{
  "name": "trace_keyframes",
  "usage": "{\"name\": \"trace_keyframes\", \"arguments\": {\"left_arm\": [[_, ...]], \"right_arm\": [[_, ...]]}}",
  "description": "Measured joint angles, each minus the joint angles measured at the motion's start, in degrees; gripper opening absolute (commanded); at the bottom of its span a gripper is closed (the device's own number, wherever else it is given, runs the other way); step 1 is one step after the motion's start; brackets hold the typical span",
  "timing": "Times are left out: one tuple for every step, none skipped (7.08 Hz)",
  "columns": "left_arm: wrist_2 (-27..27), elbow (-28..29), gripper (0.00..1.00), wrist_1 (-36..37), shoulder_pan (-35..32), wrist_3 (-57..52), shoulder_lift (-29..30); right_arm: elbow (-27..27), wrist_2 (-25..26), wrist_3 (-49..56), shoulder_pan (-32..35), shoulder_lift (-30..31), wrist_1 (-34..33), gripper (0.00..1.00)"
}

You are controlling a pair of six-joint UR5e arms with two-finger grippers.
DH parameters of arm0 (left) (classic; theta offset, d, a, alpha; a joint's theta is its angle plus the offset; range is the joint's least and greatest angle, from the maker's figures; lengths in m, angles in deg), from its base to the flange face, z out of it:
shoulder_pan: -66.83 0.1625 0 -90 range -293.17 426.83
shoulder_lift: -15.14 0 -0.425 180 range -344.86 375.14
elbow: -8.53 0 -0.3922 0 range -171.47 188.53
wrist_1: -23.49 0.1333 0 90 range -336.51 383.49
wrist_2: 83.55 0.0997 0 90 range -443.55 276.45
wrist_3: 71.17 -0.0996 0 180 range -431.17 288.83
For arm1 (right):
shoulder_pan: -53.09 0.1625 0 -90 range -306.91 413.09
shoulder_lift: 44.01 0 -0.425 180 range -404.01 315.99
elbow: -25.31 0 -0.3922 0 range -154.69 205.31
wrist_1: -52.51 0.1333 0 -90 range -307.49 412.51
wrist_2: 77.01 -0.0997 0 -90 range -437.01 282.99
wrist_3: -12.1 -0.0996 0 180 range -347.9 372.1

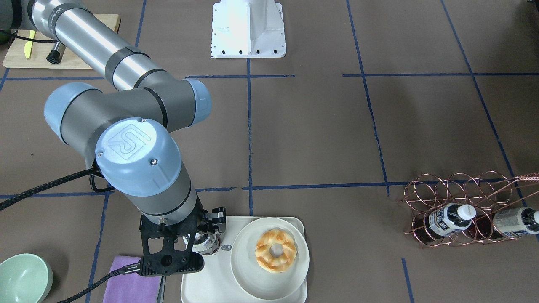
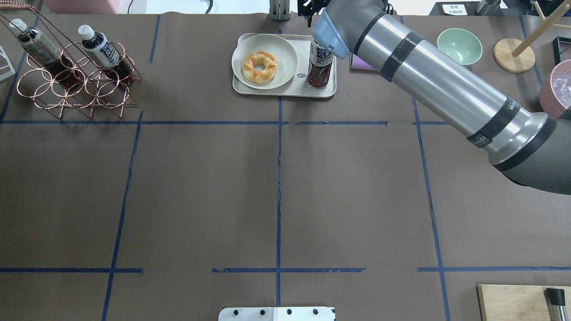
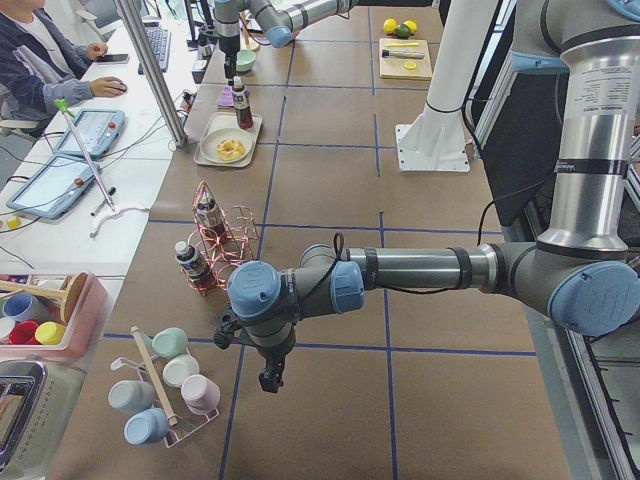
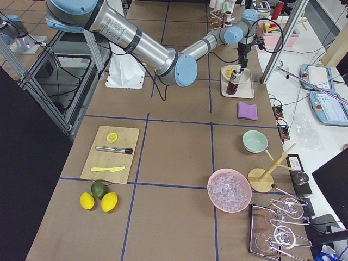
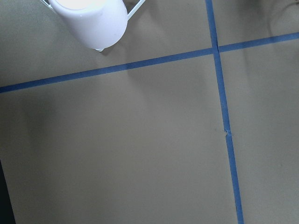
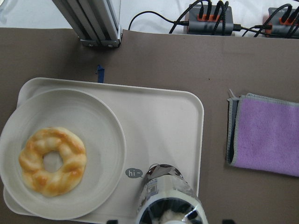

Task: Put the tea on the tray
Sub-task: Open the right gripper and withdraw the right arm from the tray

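Note:
The tea (image 2: 320, 67) is a small clear bottle of dark liquid with a whitish label. It stands upright on the off-white tray (image 2: 285, 91), next to the "hi" bear drawing. In the right wrist view the tea (image 6: 168, 203) rises towards the camera from the tray (image 6: 159, 112). My right gripper (image 1: 205, 237) hangs straight over the bottle's top. Its fingertips show only as dark bits far out on either side of the cap, so it looks open. My left gripper (image 3: 270, 378) hangs high over bare table far from the tray, and I cannot tell its state.
A round plate (image 2: 285, 49) with a twisted doughnut (image 2: 259, 67) fills the tray's other half. A purple cloth (image 6: 268, 133) lies beside the tray and a green bowl (image 2: 459, 44) beyond it. A copper wire rack (image 2: 76, 84) holds two more bottles. A white mug (image 5: 93, 21) sits under the left wrist.

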Motion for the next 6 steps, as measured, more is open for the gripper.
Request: {"name": "trace_keyframes", "arguments": {"left_arm": [[0.00, 0.01, 1.00, 0.01, 0.00, 0.01, 0.00], [0.02, 0.01, 1.00, 0.01, 0.00, 0.01, 0.00], [0.06, 0.04, 1.00, 0.01, 0.00, 0.04, 0.00], [0.08, 0.05, 1.00, 0.01, 0.00, 0.05, 0.00], [0.08, 0.05, 1.00, 0.01, 0.00, 0.01, 0.00], [0.11, 0.24, 1.00, 0.01, 0.00, -0.06, -0.05]], "right_arm": [[1.19, -1.03, 0.18, 0.54, 0.01, -1.29, 1.00], [3.12, -3.27, 1.21, 2.00, 0.96, -3.59, 1.00], [6.64, -5.78, 4.50, 4.27, 3.66, -6.86, 1.00], [11.56, -7.37, 10.08, 6.74, 7.26, -11.44, 1.00], [17.72, -8.05, 17.09, 9.19, 11.88, -16.71, 1.00], [24.60, -8.30, 24.70, 11.66, 18.41, -20.56, 1.00]]}}
